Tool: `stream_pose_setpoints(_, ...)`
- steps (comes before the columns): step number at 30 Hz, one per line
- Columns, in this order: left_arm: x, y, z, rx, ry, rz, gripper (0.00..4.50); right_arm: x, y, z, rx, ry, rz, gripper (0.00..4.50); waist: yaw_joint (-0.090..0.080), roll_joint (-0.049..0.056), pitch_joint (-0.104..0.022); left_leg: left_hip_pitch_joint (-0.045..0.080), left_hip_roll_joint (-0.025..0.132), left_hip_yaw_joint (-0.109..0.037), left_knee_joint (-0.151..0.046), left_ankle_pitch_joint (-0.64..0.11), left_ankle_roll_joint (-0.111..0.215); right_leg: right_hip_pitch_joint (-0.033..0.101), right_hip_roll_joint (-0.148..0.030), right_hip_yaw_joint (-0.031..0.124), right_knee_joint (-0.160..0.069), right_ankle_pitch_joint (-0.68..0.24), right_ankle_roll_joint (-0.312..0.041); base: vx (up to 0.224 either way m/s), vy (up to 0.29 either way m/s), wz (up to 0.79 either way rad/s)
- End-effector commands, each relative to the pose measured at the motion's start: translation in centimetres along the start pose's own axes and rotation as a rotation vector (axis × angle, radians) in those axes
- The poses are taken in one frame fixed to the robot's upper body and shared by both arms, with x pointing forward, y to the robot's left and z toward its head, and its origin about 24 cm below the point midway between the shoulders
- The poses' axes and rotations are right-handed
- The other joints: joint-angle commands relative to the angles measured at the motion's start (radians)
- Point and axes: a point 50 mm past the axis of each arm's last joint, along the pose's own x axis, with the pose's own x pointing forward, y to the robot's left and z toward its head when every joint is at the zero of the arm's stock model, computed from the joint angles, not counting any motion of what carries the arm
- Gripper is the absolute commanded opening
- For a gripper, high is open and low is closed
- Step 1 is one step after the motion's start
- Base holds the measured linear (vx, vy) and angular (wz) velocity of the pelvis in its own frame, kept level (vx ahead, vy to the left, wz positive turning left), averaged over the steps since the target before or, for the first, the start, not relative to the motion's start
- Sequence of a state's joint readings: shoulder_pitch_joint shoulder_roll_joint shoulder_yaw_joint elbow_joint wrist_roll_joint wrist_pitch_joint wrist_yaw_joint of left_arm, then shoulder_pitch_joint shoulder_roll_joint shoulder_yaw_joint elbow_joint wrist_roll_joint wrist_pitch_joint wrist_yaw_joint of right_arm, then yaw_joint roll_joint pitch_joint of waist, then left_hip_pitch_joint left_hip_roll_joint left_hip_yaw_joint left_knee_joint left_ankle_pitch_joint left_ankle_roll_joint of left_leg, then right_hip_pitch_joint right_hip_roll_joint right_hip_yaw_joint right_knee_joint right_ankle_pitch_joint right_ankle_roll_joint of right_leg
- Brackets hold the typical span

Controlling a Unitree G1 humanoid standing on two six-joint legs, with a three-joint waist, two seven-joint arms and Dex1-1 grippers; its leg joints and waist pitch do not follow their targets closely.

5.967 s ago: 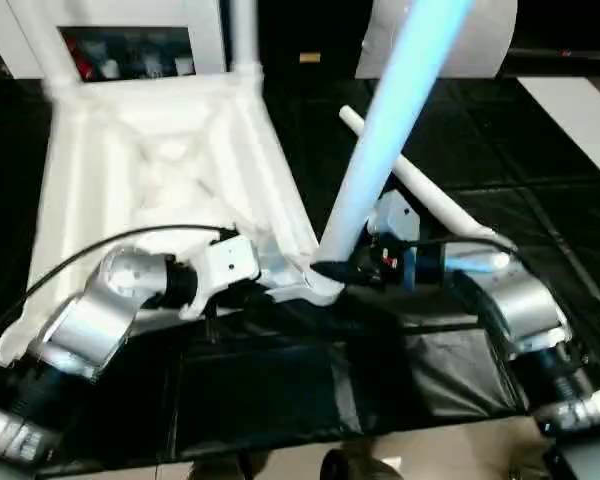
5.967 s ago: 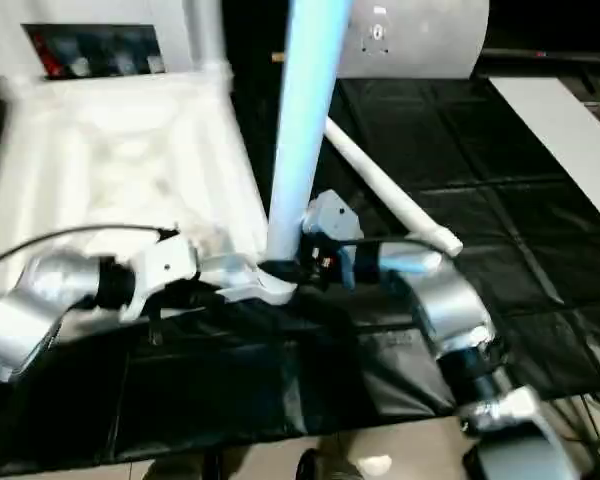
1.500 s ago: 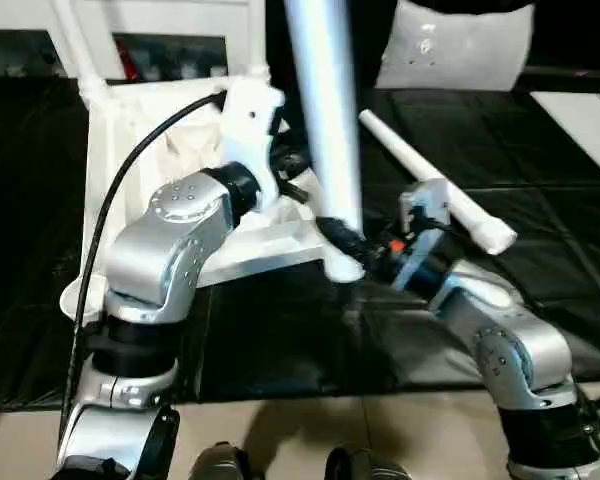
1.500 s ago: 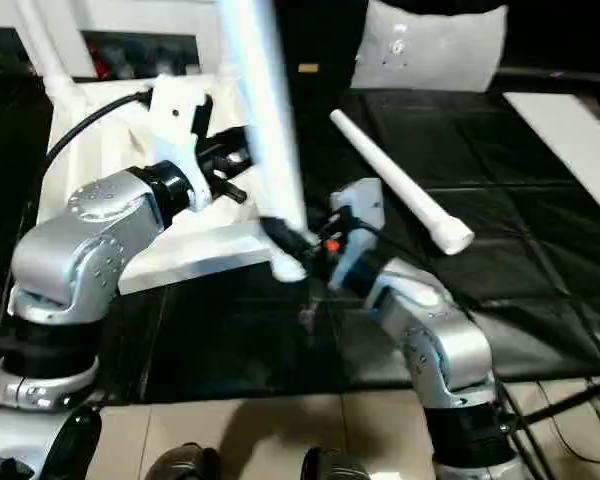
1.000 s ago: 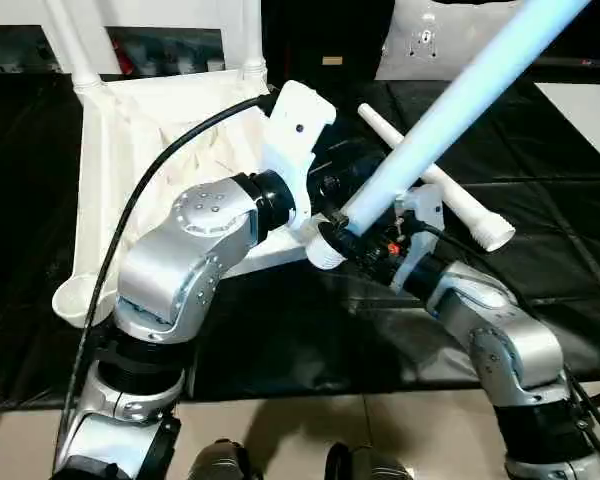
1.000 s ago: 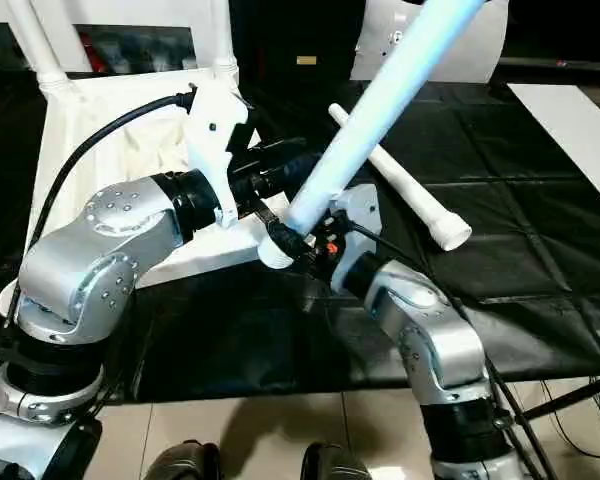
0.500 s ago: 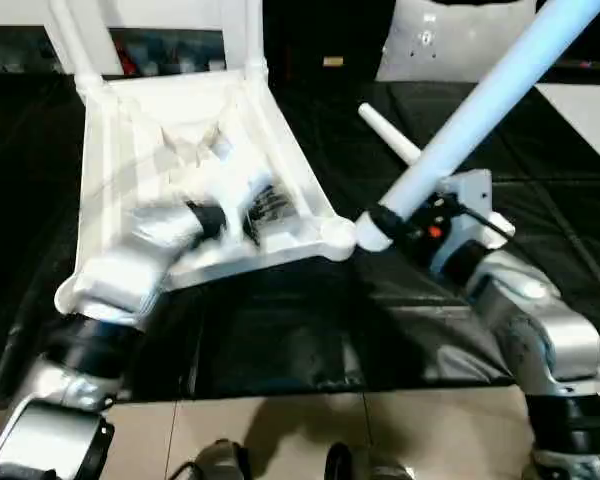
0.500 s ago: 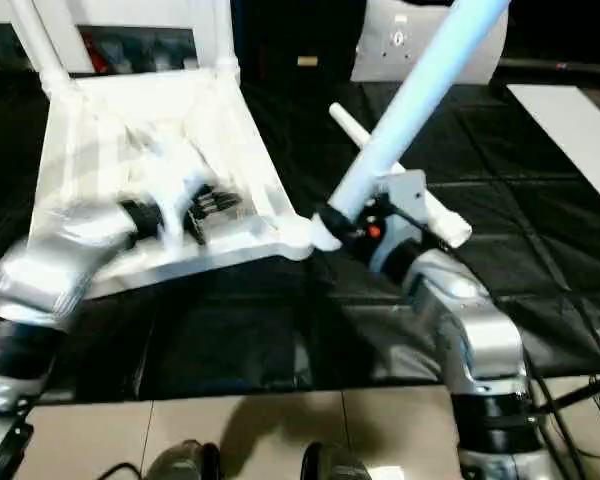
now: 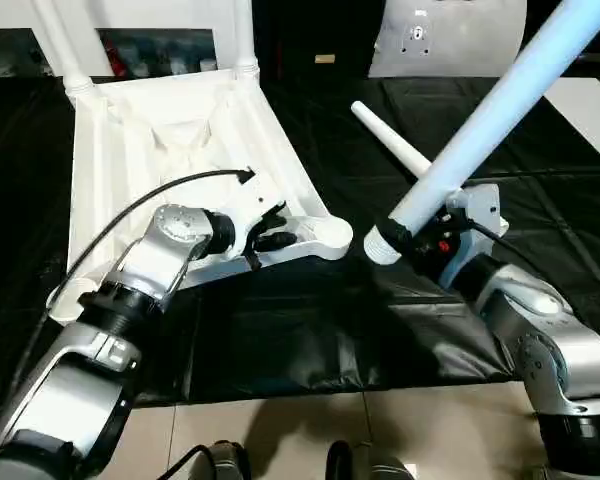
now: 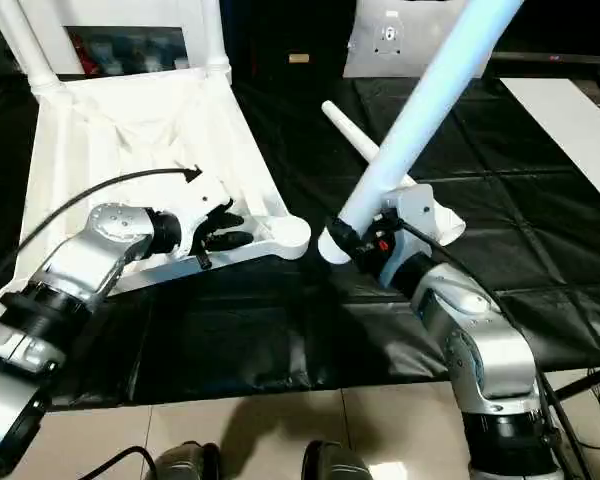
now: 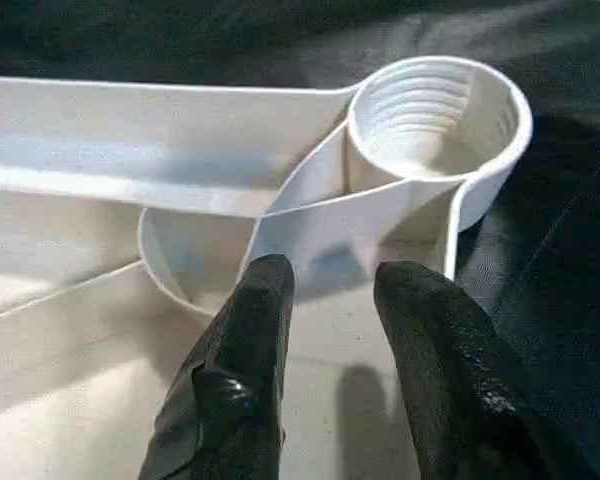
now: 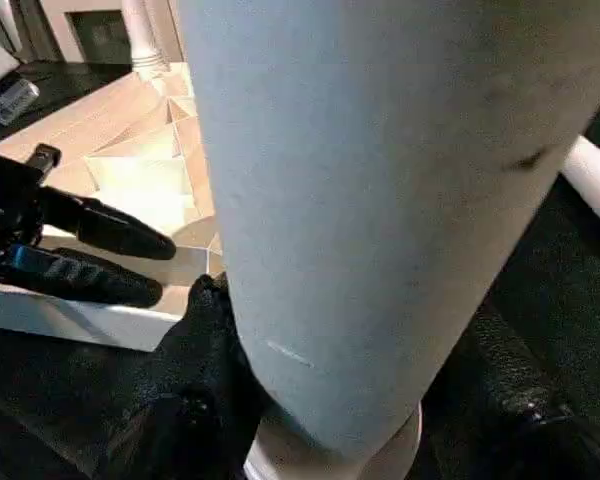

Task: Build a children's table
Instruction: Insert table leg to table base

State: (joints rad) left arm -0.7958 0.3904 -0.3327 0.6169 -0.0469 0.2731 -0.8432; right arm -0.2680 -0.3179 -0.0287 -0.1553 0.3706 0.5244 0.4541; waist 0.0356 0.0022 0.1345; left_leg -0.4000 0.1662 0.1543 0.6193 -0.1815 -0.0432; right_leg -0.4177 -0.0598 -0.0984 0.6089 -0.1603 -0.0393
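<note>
The table top [image 9: 180,150] is seen in white plastic, its underside marked by raised ribs, and the round corner socket [image 11: 435,110] is ringed inside with fine ridges. The two fitted legs [image 9: 242,35] and the loose leg [image 9: 395,145] on the counter [image 9: 310,330] are white as well. The held leg [image 9: 500,110] is shown in a pale bluish white. The counter is covered in black sheeting crossed by a faint grid of creases. The left gripper [image 11: 330,290] and right gripper [image 12: 335,400] are fingered in black, while the forearms [image 9: 540,330] are finished in silver. A red spot is seen on the right wrist [image 9: 442,245]. The floor [image 9: 280,430] is shown in beige.
</note>
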Motion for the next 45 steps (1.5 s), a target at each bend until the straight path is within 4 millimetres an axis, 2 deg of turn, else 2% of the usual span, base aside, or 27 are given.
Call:
stream_pose_setpoints(1,0.0,-0.1,-0.3,-0.021,0.001,-0.043,1.69,-0.4,-0.1,0.4,-0.015,-0.004,-0.012,1.91,0.004,0.011,-0.083,0.018,0.058,-0.021,-0.077,-0.192,0.043,0.066,-0.1,0.066,-0.088,-0.289,-0.182,0.0,0.0,0.0)
stream_pose_setpoints(7,-0.3,0.3,0.3,-0.117,-0.092,-0.057,1.69,-0.4,-0.1,0.4,-0.015,0.0,-0.014,1.91,0.004,0.01,-0.084,0.02,0.062,-0.019,-0.077,-0.182,0.051,0.066,-0.101,0.067,-0.08,-0.243,-0.215,0.0,0.0,0.0)
stream_pose_setpoints(9,-0.4,0.4,0.5,-0.137,-0.113,-0.072,1.69,-0.4,-0.1,0.4,-0.016,0.001,-0.013,1.91,0.005,0.01,-0.081,0.021,0.061,-0.019,-0.078,-0.198,0.049,0.063,-0.101,0.066,-0.085,-0.283,-0.207,0.0,0.0,0.0)
stream_pose_setpoints(15,-0.4,0.2,-0.7,-0.067,-0.029,-0.091,2.29,-0.2,0.1,0.3,-0.021,0.008,-0.003,1.91,0.005,0.009,-0.08,0.022,0.062,-0.021,-0.081,-0.214,0.042,0.062,-0.101,0.068,-0.091,-0.331,-0.173,0.0,0.0,0.0)
stream_pose_setpoints(19,-0.4,0.0,-1.1,-0.059,-0.009,-0.115,2.37,-0.2,0.2,0.2,-0.02,0.01,0.001,1.91,0.005,0.01,-0.082,0.021,0.064,-0.021,-0.081,-0.206,0.04,0.062,-0.103,0.068,-0.088,-0.308,-0.184,0.0,0.0,0.0)
stream_pose_setpoints(23,-0.4,-0.1,-1.3,-0.05,0.003,-0.127,2.02,-0.2,0.3,0.1,-0.018,0.011,0.002,1.91,0.006,0.011,-0.083,0.021,0.065,-0.021,-0.082,-0.201,0.041,0.063,-0.103,0.069,-0.085,-0.289,-0.195,0.0,0.0,0.0)
stream_pose_setpoints(29,-0.5,0.0,-1.7,-0.041,0.024,-0.134,1.46,-0.2,0.3,0.1,-0.02,0.014,0.005,1.91,0.005,0.01,-0.08,0.023,0.064,-0.021,-0.083,-0.226,0.036,0.06,-0.104,0.069,-0.092,-0.33,-0.185,0.0,0.0,0.0)
stream_pose_setpoints(30,-0.5,-0.1,-1.8,-0.041,0.028,-0.14,1.36,-0.2,0.3,0.0,-0.021,0.016,0.007,1.91,0.006,0.009,-0.083,0.023,0.064,-0.022,-0.082,-0.221,0.034,0.062,-0.106,0.069,-0.09,-0.333,-0.183,0.0,0.0,0.0)
stream_pose_setpoints(38,-0.6,-0.5,-2.6,-0.021,0.07,-0.175,0.63,-0.2,0.4,-0.1,-0.025,0.02,0.014,1.91,0.006,0.011,-0.084,0.022,0.066,-0.021,-0.083,-0.214,0.033,0.062,-0.107,0.071,-0.088,-0.308,-0.194,0.0,0.0,0.0)
stream_pose_setpoints(40,-0.6,-0.5,-2.6,-0.02,0.067,-0.173,0.35,-0.2,0.4,-0.1,-0.026,0.021,0.015,1.91,0.007,0.012,-0.084,0.023,0.067,-0.022,-0.083,-0.218,0.032,0.061,-0.107,0.07,-0.088,-0.315,-0.192,0.0,0.0,0.0)
stream_pose_setpoints(45,-0.7,-0.4,-2.3,-0.022,0.044,-0.178,0.03,-0.1,0.5,-0.1,-0.028,0.022,0.019,1.91,0.007,0.011,-0.086,0.022,0.066,-0.022,-0.083,-0.214,0.031,0.063,-0.107,0.07,-0.088,-0.321,-0.19,0.0,0.0,0.0)
